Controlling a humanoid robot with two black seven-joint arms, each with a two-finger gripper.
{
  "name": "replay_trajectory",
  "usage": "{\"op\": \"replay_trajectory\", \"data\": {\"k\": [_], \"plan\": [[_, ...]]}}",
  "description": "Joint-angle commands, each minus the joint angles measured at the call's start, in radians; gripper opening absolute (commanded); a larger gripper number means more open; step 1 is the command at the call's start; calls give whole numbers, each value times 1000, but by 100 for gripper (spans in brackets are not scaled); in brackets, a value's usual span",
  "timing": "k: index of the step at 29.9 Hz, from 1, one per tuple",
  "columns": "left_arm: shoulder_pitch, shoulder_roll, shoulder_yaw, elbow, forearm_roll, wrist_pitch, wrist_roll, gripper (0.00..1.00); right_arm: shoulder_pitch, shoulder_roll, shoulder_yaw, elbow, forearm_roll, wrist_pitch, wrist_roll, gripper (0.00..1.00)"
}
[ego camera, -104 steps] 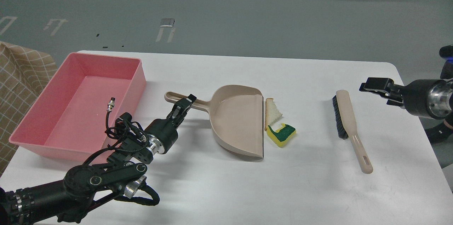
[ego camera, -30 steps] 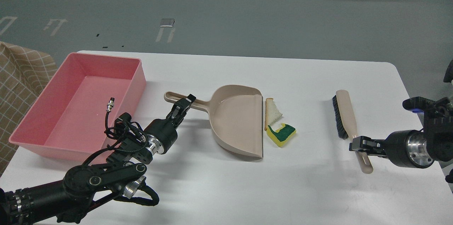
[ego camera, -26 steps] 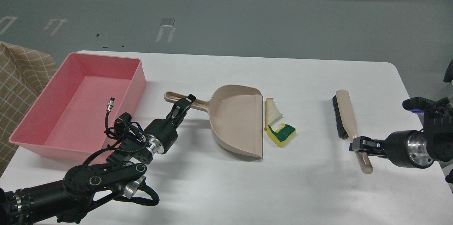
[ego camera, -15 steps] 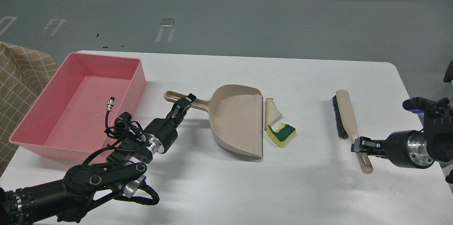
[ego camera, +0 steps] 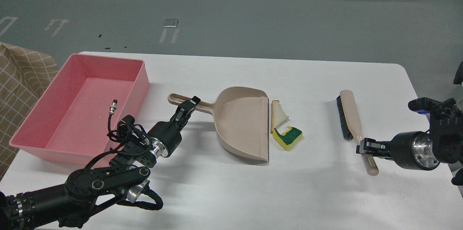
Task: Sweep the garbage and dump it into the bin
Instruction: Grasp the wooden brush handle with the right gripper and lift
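Garbage: triangular bread slice (ego camera: 279, 115), white crumb with tan crust, flat on the white table (ego camera: 253, 186). Just in front of it, touching or nearly so, a notched yellow sponge (ego camera: 287, 137) with a green scouring top. Both lie against the open lip of the beige plastic dustpan (ego camera: 243, 126), a smooth scoop with a long slotted handle pointing left.

Left gripper (ego camera: 187, 107) sits at the dustpan handle, fingers close around it; grip looks closed on the handle, though contact is partly hidden by the fingers themselves. Garbage lies right of this gripper, the whole pan between them.

Right gripper (ego camera: 364, 147) is clamped narrow on the handle of the beige brush (ego camera: 351, 119), dark bristles along its left edge. Brush is well right of the garbage, bare table between.

Bin (ego camera: 47, 101): shallow rectangular pink plastic tub, glossy, at the far left of the table, beside the left arm.
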Motion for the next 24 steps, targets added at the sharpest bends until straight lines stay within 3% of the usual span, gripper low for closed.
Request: {"op": "replay_trajectory", "data": {"k": [1, 24], "plan": [[0, 1, 0, 0, 0, 0, 0, 0, 6, 8, 6, 3, 2, 0, 0, 0], [2, 3, 0, 0, 0, 0, 0, 0, -5, 14, 15, 97, 22, 0, 0, 0]]}}
